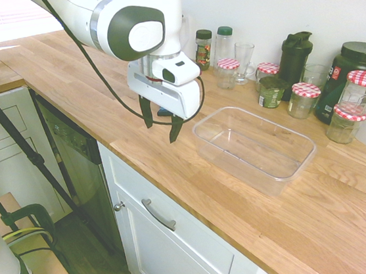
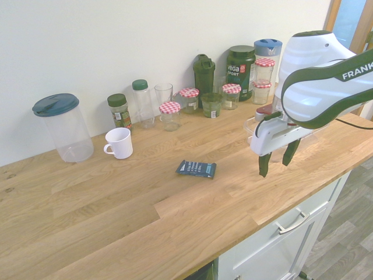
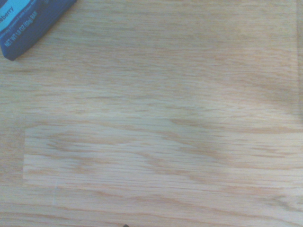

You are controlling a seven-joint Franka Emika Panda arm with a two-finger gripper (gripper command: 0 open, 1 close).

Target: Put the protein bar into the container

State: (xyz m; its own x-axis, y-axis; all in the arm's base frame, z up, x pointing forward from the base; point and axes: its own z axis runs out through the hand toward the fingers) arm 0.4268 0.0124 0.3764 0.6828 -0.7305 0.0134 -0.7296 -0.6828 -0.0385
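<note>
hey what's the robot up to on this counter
A white robot arm hangs over a wooden kitchen counter with its gripper open, empty and pointing down. A dark-blue protein bar lies flat on the wood, apart from the gripper and untouched. The clear plastic container sits empty on the other side of the gripper. Jars, bottles and a white mug stand along the wall. So the bar is not yet picked up.

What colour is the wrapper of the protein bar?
The protein bar has a dark-blue wrapper with light-blue and white print, best seen in the second exterior view.
</note>
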